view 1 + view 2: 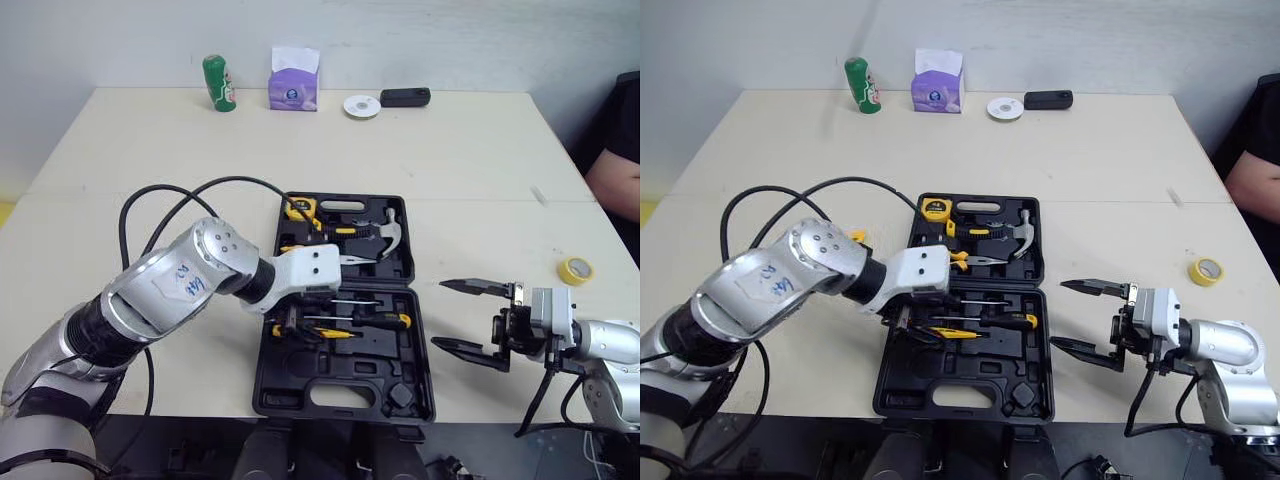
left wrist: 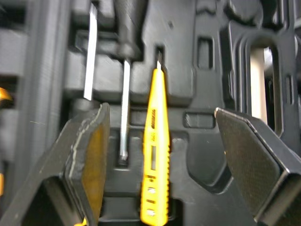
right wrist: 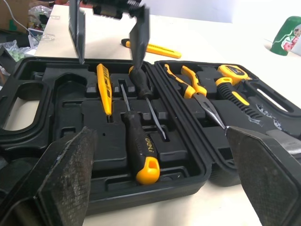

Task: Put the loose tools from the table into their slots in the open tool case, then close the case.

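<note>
The black tool case [image 1: 300, 385] lies open at the table's near middle. Its far half holds a tape measure [image 1: 300, 208], a hammer [image 1: 385, 232] and pliers [image 1: 345, 260]. Two screwdrivers [image 1: 375, 320] and a yellow tester pen [image 2: 155, 155] lie in the near half. My left gripper [image 2: 160, 113] hangs open just above the tester pen, with a finger to each side and not touching it. My right gripper [image 1: 470, 315] stands open over the table, right of the case, holding nothing. A yellow utility knife [image 3: 155, 48] lies on the table left of the case.
A yellow tape roll [image 1: 574, 270] lies on the table at the right. Along the far edge stand a green can [image 1: 219, 82], a tissue pack [image 1: 293, 80], a white disc [image 1: 361, 106] and a black device [image 1: 405, 97]. A person's arm [image 1: 615, 170] is at the right edge.
</note>
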Available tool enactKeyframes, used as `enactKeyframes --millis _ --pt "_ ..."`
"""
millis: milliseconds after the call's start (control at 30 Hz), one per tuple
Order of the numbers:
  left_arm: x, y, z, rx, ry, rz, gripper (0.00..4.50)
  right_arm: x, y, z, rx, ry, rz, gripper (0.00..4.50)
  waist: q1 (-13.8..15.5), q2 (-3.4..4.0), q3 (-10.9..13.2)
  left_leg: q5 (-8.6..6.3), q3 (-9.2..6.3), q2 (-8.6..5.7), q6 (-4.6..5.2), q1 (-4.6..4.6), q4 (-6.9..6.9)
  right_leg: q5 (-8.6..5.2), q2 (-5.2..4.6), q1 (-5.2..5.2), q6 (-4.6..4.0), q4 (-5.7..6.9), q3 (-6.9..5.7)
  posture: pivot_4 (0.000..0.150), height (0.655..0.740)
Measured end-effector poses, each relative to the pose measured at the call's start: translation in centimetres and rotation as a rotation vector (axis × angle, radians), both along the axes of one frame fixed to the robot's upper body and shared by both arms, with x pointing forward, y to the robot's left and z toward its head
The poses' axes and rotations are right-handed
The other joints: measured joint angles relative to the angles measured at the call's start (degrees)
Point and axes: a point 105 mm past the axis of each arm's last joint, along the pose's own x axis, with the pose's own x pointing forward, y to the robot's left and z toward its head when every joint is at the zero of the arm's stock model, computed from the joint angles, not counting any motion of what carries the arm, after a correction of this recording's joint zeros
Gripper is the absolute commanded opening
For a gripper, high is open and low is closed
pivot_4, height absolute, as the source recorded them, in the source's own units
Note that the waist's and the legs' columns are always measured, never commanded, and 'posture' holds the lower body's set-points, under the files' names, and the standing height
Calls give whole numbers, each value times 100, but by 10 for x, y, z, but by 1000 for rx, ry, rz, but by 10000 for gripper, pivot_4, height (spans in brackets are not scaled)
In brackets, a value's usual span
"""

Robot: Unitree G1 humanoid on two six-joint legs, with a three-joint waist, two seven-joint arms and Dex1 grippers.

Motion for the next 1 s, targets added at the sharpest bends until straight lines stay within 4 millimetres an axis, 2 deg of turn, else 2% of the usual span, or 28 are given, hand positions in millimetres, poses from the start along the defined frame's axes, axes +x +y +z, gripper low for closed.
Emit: enactKeyframes --millis 67,200,300,367,500,533,667,767,1000 --pt "3 2 4 -48 -21 -7 37655 1 0 1 0 -6 1 45000 -3 1 0 0 -2 1 -1 3 0 0 -1 0 0 0 2 1500 7400" --pt "1 14 15 -280 9 -34 37655 3 1 2 -3 -5 -4 45000 -4 1 0 -1 -9 2 -2 2 9 0 -1 0 0 3 3 1500 7400" --pt "1 23 24 -375 -41 -45 29441 4 1 3 1 -3 -11 45000 -4 2 -1 -4 -7 -1 2 5 11 1 -6 3 1 5 6 1500 7400" --pt "2 28 27 -466 -69 -49 20150 5 1 4 6 2 -20 45000 1 2 -1 -5 -8 0 3 4 12 1 -7 4 1 5 5 1500 7400" --pt "7 35 15 -581 -83 -7 2527 8 4 10 10 -12 -22 45000 1 1 -2 -7 -8 -1 3 5 12 2 -6 4 2 4 5 1500 7400" --pt "8 35 10 -600 -91 3 791 8 5 11 10 -13 -22 45000 1 1 -2 -8 -7 -1 4 4 12 2 -6 4 2 3 4 1500 7400" --pt "8 40 -13 -623 -97 52 791 10 5 11 15 -3 -34 45000 -1 1 -2 -11 -6 0 5 4 12 4 -7 4 3 2 6 1500 7400" --pt "4 37 -32 -652 -36 107 791 11 5 12 19 10 -44 45000 -1 2 -2 -13 -6 1 7 4 12 4 -9 4 3 2 5 1500 7400" --pt "1 31 -52 -647 18 173 791 11 10 17 17 10 -49 45000 1 2 -2 -19 -6 2 9 4 12 4 -11 4 3 1 6 1500 7400"
